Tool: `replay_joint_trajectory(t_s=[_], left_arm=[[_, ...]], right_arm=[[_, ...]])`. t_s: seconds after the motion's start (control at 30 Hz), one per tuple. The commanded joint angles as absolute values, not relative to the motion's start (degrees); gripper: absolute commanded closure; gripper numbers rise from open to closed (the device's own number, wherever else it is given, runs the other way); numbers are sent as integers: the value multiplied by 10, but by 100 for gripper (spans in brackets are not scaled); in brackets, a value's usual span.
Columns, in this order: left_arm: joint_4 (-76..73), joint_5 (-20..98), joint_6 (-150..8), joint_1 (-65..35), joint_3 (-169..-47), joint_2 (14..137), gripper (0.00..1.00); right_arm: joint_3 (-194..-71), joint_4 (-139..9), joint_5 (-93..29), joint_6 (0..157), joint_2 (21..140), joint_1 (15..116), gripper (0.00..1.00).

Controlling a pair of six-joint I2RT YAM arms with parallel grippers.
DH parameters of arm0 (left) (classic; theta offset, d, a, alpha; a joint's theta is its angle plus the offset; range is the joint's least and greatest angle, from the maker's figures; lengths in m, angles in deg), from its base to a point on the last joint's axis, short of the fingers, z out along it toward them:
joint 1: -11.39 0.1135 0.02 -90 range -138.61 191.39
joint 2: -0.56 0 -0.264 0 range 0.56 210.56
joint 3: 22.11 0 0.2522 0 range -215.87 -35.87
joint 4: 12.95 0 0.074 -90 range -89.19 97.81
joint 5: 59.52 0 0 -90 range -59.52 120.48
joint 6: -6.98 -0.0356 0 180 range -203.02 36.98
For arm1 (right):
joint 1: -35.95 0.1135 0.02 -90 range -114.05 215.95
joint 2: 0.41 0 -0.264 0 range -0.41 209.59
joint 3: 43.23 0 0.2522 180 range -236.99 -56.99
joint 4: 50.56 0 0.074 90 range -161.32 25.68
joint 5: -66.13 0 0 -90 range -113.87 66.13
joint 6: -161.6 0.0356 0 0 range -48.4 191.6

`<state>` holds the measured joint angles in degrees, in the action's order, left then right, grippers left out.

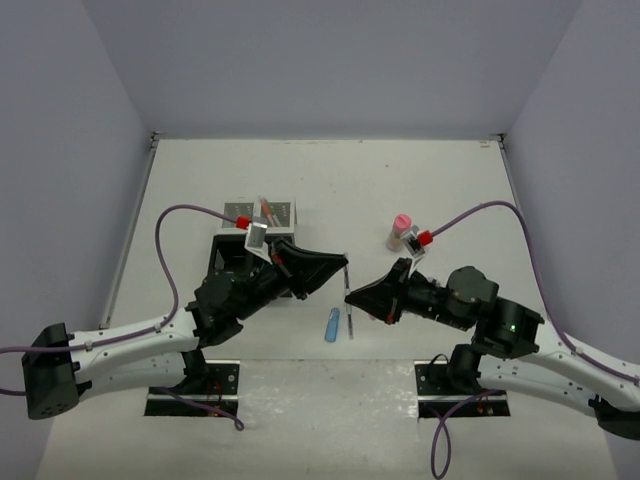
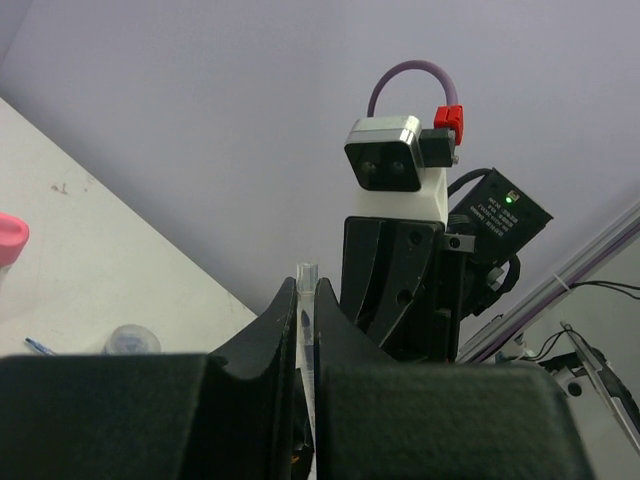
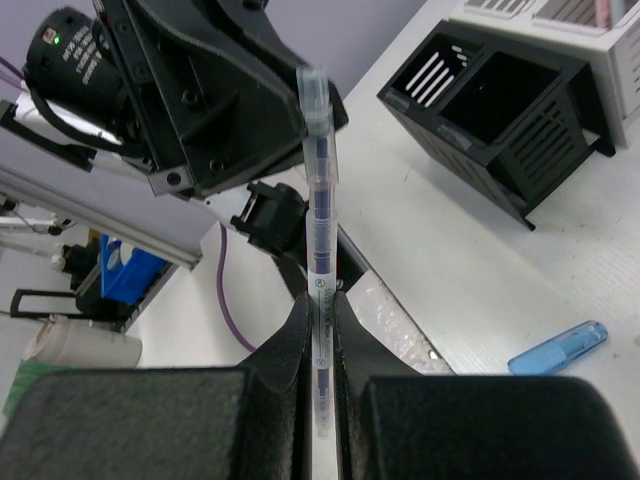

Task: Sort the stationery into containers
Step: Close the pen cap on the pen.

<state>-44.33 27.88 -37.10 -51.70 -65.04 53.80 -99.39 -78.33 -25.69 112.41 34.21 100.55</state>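
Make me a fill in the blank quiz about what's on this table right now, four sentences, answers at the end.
1. The capsule-shaped piece lying on the table is ___ in colour.
2. The small bottle near the right arm has a ___ cap.
3. The left tool and the right tool are both closed on one thin ___.
4. The organiser has two square compartments coloured ___.
Missing words: blue; pink; pen; black.

pen's upper end between left fingers [image 2: 280, 330], most of it in view, middle gripped by right fingers [image 3: 292, 345], pink-capped bottle [image 2: 8, 240] cropped at frame edge, tub [image 2: 130, 340] blurred, half-hidden, organiser [image 1: 284, 214] black bays largely behind left arm [image 1: 240, 295]
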Motion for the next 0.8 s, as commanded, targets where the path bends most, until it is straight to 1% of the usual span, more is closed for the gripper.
replay_joint_trajectory(t_s=[0.0,0.2,0.3,0.4,0.53,0.57,0.63,0.67,0.7,0.77], left_arm=[[-474,293,-364,-519,-643,548,100],[-471,296,-361,-519,-637,550,100],[-466,294,-359,-519,-637,551,100],[-443,285,-368,-519,-647,551,95],[-425,287,-382,-519,-652,549,93],[-422,287,-383,-519,-653,549,86],[-416,286,-385,-519,-656,547,67],[-414,285,-388,-519,-658,548,61],[-413,285,-388,-519,-660,548,58],[-394,284,-394,-519,-671,550,57]], right_arm=[[-1053,-772,-223,1099,356,1009,100],[-1073,-764,-187,1077,364,1009,100],[-1057,-723,-188,1049,367,1009,100],[-1054,-705,-197,1036,376,1008,100],[-1068,-718,-183,1053,380,1008,100],[-1072,-716,-190,1049,380,1009,100],[-1074,-712,-209,1038,384,1009,100],[-1074,-713,-215,1029,387,1009,100],[-1074,-717,-217,1026,388,1009,100],[-1073,-722,-222,1023,397,1009,100]])
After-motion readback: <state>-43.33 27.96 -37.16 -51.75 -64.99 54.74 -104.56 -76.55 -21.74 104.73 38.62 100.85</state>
